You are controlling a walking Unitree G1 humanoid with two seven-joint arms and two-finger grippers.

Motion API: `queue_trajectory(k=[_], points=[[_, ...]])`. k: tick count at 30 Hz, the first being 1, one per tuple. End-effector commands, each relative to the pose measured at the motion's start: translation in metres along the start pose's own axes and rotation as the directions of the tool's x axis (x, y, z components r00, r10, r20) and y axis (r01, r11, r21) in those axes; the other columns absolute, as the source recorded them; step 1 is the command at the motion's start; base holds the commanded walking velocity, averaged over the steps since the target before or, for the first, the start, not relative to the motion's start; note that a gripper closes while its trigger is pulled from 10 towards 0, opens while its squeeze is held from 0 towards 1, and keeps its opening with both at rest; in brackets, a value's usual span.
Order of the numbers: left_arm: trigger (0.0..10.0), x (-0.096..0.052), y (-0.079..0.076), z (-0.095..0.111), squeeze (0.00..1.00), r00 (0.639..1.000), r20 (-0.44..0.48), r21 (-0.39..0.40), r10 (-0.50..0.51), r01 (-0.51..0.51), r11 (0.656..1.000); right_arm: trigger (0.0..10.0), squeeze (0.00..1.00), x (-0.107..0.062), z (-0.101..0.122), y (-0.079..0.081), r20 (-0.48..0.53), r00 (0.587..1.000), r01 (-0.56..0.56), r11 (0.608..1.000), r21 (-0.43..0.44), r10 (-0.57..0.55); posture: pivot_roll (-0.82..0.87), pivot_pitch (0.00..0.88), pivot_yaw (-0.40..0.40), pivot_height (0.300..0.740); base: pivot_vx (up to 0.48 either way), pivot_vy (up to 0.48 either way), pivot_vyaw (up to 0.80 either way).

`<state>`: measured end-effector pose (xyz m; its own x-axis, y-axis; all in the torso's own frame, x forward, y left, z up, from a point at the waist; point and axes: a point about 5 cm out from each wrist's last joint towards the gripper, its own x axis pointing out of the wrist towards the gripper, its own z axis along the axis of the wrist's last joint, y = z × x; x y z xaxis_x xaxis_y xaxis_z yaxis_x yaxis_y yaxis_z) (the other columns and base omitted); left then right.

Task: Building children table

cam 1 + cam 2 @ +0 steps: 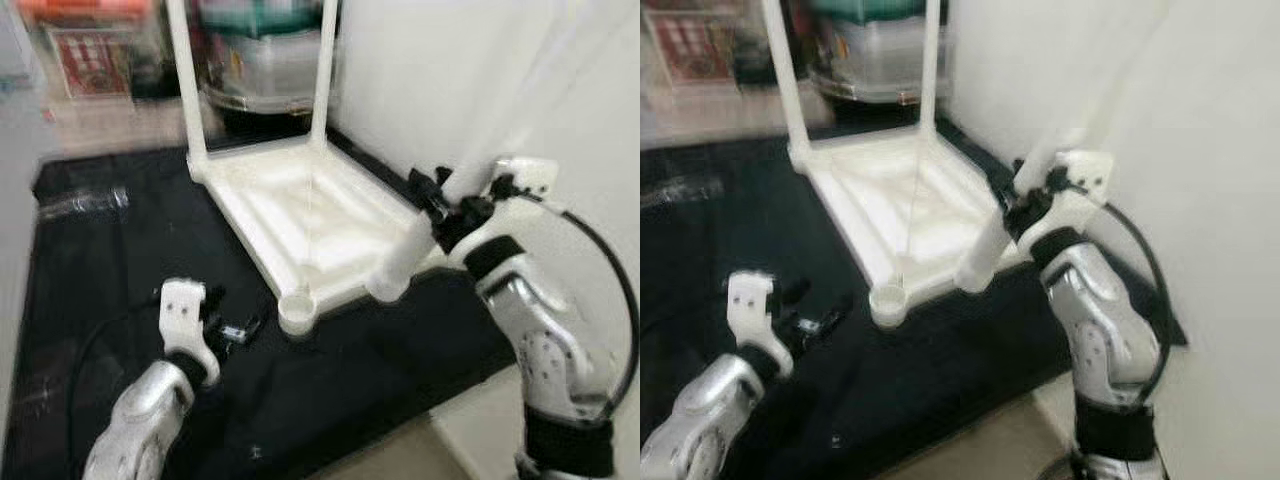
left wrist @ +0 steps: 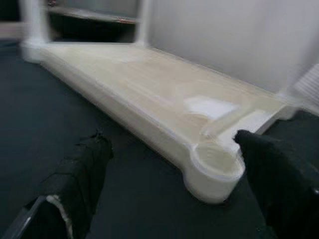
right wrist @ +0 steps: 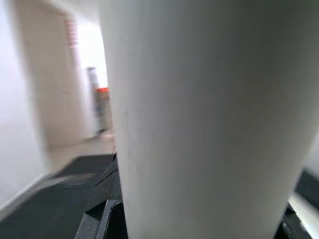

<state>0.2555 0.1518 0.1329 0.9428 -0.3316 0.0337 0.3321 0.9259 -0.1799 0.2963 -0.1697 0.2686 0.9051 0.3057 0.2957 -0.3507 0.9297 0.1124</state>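
- The white tabletop [image 1: 300, 215] lies upside down on a black mat [image 1: 120, 300], close against the white wall [image 1: 450, 70] on my right; two legs [image 1: 185, 80] already stand upright in its far corners, one at each
- My right gripper [image 1: 450, 205] is clamped on a third white leg [image 1: 415, 245]; the leg leans, its lower end hanging in the air near the tabletop's near right corner, its upper part rising past my wrist toward the wall; in the right wrist view the leg [image 3: 209, 124] is pressed close to the camera
- The near left corner carries an open round socket [image 1: 298, 310] with nothing in it; in the left wrist view that socket [image 2: 214, 164] sits just ahead of me, between my two black fingers [image 2: 79, 174]
- My left gripper [image 1: 232, 325] hangs low over the mat, just beside the socket corner; its fingers are spread apart and hold nothing
- Behind the table, blurred storage boxes [image 1: 265, 60] stand on the floor; I cannot make out their contents
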Motion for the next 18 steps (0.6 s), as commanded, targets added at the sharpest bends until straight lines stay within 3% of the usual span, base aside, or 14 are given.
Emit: queue_trajectory(k=[1,18], points=[[10.0,0.0020,0.0009,0.0007,0.00,1.000,-0.005,0.014,0.008,-0.007,1.000,10.0,0.00,-0.0002,-0.0032,0.0015,-0.011,1.000,-0.004,1.000,0.003,0.004,0.00,0.000,-0.071,0.740,0.000,0.000,0.51],[10.0,0.0030,0.0063,-0.0015,0.00,0.999,-0.016,0.037,0.048,-0.047,0.998,10.0,0.00,0.0001,-0.0070,-0.0027,-0.028,0.999,0.019,1.000,-0.001,-0.019,0.00,0.000,-0.069,0.740,0.000,0.000,0.00]])
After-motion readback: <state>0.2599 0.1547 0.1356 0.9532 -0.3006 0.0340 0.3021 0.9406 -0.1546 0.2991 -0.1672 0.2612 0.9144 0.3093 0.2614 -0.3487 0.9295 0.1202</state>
